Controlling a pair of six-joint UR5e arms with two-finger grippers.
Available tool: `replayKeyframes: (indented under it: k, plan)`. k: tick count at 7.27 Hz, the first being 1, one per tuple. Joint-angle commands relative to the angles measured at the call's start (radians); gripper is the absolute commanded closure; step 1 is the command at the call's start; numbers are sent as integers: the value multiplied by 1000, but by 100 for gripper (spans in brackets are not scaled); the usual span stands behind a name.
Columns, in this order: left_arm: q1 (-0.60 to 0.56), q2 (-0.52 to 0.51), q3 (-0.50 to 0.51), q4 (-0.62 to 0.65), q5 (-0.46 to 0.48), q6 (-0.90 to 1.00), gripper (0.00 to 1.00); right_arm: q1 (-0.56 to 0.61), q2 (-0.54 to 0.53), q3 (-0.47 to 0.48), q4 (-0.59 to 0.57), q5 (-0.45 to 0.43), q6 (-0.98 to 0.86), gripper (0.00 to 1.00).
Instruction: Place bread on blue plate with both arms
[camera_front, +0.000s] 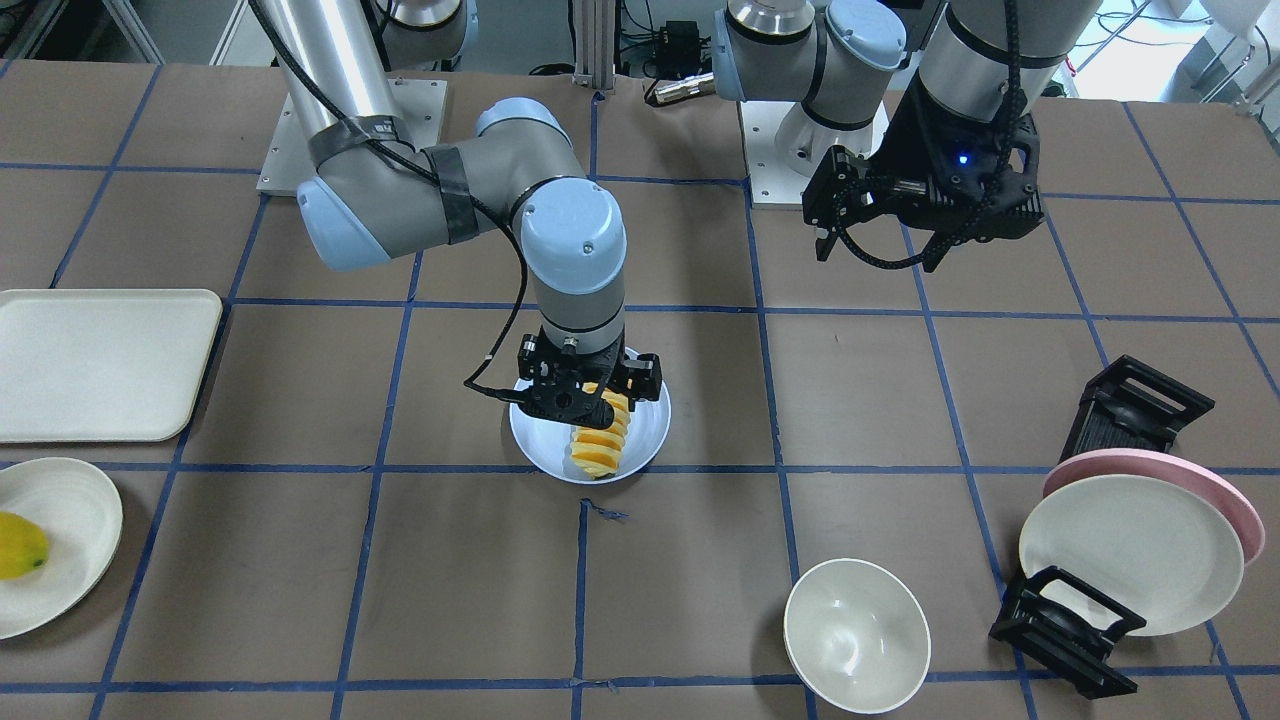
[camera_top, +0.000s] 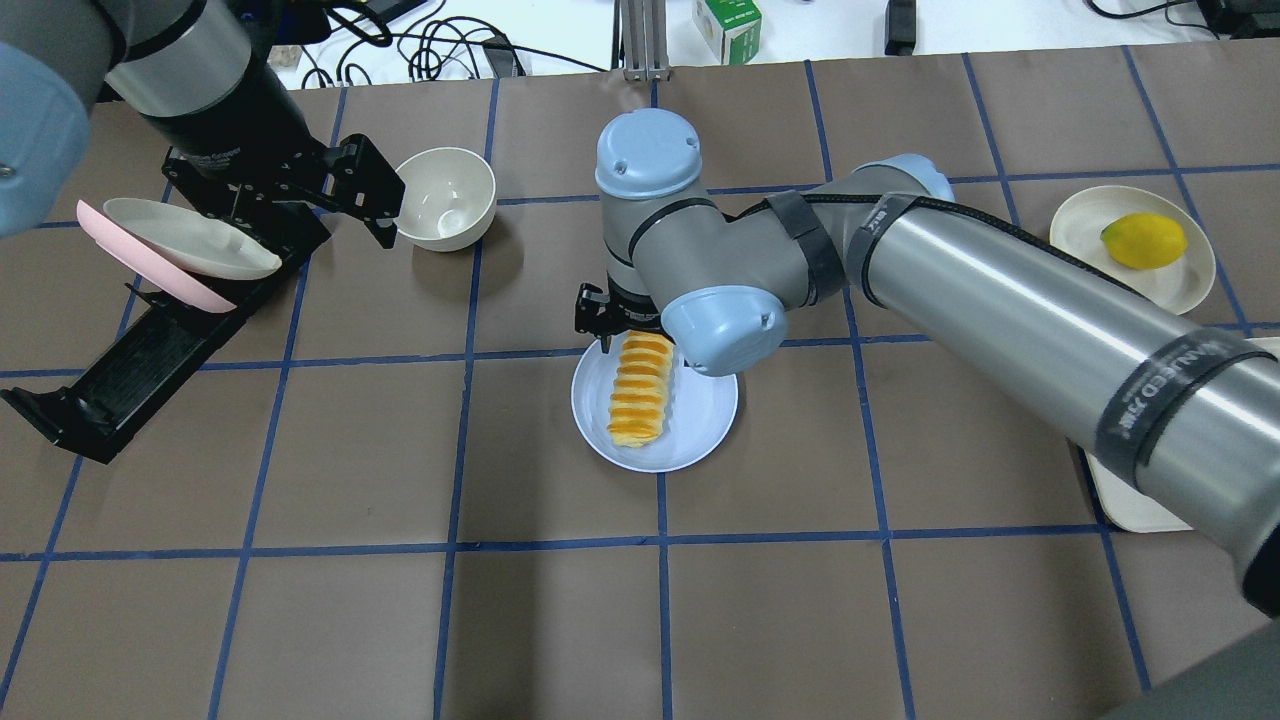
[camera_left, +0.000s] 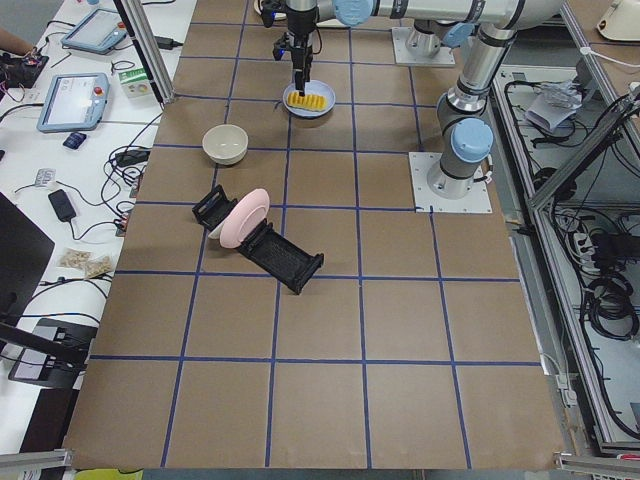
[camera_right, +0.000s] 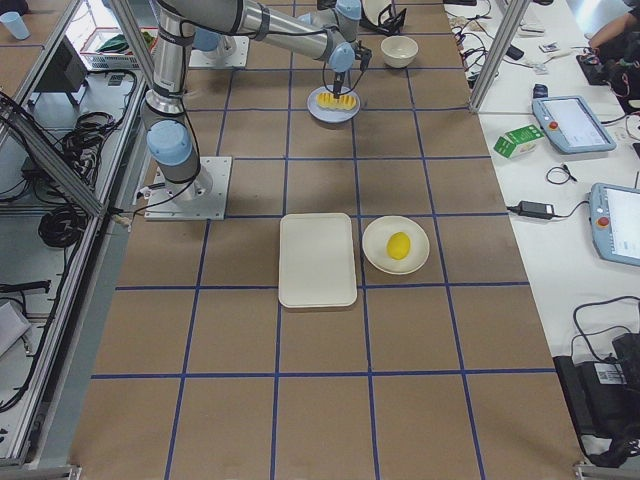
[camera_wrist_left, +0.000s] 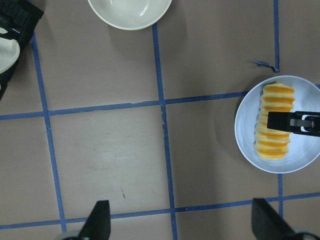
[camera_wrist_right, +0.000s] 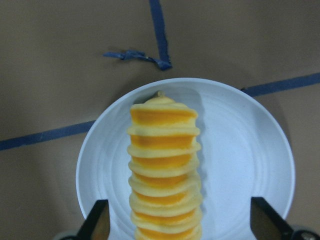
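The bread (camera_top: 640, 395) lies flat across the blue plate (camera_top: 705, 410) near the table's middle. My right gripper (camera_front: 592, 400) hangs low over the loaf's middle. In the right wrist view its fingers (camera_wrist_right: 97, 222) stand wide apart on either side of the bread (camera_wrist_right: 162, 150) without touching it, above the plate (camera_wrist_right: 245, 150). My left gripper (camera_front: 880, 250) is raised and open, empty, off to the side near the plate rack. The left wrist view shows its fingertips (camera_wrist_left: 100, 220) apart, with the bread (camera_wrist_left: 272, 145) and plate (camera_wrist_left: 247, 120) far off.
A white bowl (camera_top: 445, 195) stands by my left gripper. A black rack (camera_top: 150, 350) holds a pink plate (camera_top: 150, 270) and a cream plate (camera_top: 200, 245). A cream tray (camera_front: 100, 365) and a cream plate (camera_top: 1080, 215) with a lemon (camera_top: 1145, 240) lie on my right side.
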Motion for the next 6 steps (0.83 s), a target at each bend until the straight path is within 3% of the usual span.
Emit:
replayKeyframes:
  k: [1, 4, 6]
  plan:
    - [11, 2, 16, 4, 3, -6, 0, -131, -137, -58, 234, -33, -121, 0]
    - [16, 11, -5, 7, 0, -16, 0, -352, -288, -95, 456, -66, -431, 0]
    - [16, 11, -4, 10, -2, -18, 0, -451, -352, -92, 507, -133, -440, 0]
